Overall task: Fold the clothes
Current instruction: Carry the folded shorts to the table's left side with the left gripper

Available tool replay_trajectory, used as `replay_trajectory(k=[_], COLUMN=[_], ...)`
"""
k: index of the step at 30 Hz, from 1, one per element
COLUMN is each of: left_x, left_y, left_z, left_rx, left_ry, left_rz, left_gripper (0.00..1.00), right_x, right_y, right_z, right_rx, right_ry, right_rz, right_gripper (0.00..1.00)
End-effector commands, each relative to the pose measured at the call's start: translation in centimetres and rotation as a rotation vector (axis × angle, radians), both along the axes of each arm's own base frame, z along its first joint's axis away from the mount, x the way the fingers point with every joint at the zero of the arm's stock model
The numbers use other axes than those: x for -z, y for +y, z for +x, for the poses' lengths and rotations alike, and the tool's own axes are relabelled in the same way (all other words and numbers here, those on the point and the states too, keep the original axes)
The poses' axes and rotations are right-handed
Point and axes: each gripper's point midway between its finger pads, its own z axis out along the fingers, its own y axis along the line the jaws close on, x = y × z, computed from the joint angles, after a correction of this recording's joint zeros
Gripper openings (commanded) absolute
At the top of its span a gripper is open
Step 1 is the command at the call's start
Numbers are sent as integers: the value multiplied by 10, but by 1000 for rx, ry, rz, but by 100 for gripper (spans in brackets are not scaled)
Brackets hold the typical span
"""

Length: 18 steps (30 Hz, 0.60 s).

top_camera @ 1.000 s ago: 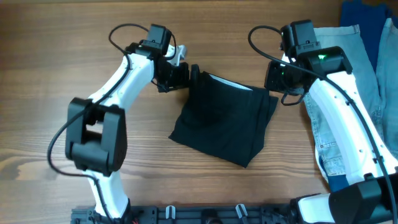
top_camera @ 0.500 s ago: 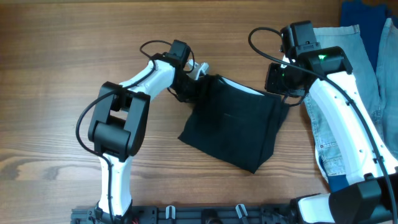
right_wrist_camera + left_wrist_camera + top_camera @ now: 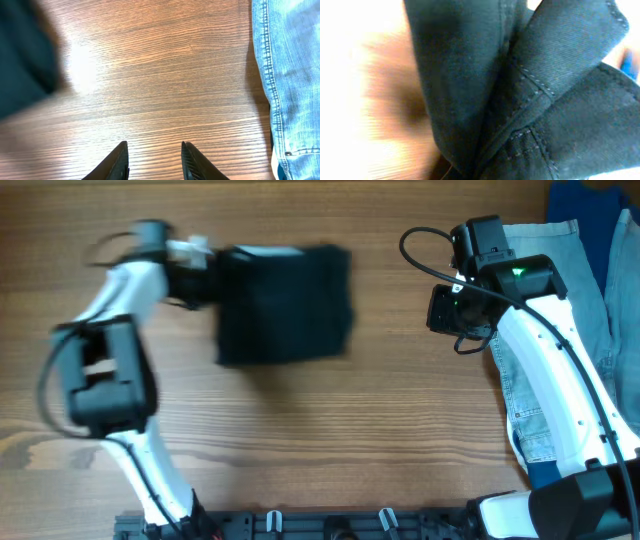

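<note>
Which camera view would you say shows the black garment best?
Overhead: the whole black garment is outlined, though motion-blurred. Left wrist shows only close folds and stitching; right wrist only a blurred dark edge.

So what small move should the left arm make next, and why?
Probably carry the black garment further left: it looks motion-blurred, the left gripper grips its edge, its folds are bunched, and the right gripper is open over bare wood.
</note>
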Motion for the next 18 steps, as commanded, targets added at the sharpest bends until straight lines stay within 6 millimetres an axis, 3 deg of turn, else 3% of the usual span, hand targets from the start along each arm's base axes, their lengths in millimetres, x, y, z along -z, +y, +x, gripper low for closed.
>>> replay_trajectory(k=[1, 4, 9, 15, 18], left_x=[-43, -43, -33, -28, -7], left_y=[125, 194, 265, 284, 287], left_z=[12, -3, -38, -55, -86], left_rx=[-321, -462, -633, -686, -822], left_ry=[-88, -104, -45, -7, 196], left_rz=[13, 36, 110, 122, 151], left_gripper=[4, 4, 4, 4, 4], right_x=[-6, -6, -6, -6, -5], right_y=[2, 2, 2, 2, 2], right_z=[2, 2, 2, 2, 1], right_rx=[-7, -7, -5, -5, -5], right_ry=[-15, -15, -15, -15, -12], right_rz=[8, 8, 8, 9, 8], right_gripper=[34, 35, 35, 35, 35])
